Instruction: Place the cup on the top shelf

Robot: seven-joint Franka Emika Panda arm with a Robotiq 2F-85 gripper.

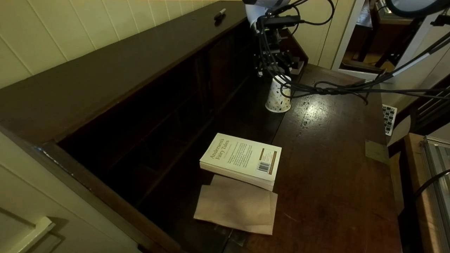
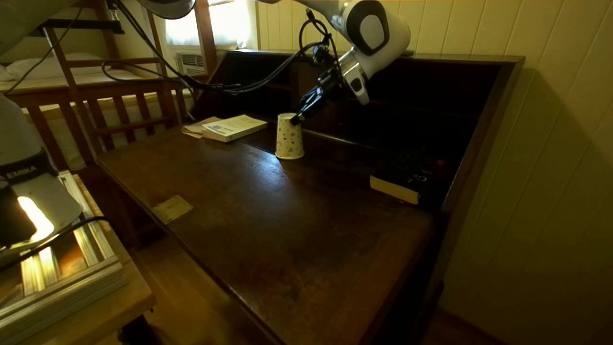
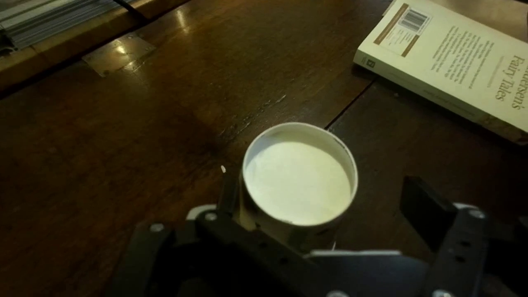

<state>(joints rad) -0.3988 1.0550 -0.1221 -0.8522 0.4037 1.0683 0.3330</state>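
Note:
The white speckled cup (image 1: 278,96) stands bottom-up on the dark desk, its wide rim down. It shows in both exterior views, and the wrist view looks down onto the recessed base of the cup (image 3: 299,181). My gripper (image 3: 321,189) is open around the upper part of the cup. The left finger is right beside the cup's wall; whether it touches I cannot tell. A wide gap separates the right finger (image 3: 429,210) from the cup. In an exterior view the gripper (image 2: 297,120) reaches down at a slant to the cup's top. Above the compartments runs the brown top shelf (image 1: 140,52).
A dark marker (image 1: 220,14) lies on the top shelf. On the desk are a pale paperback book (image 1: 242,160), folded brown paper (image 1: 237,211) beside it, and a thick dark book (image 2: 397,184) near the side panel. Loose black cables (image 1: 334,90) hang across the cup's side.

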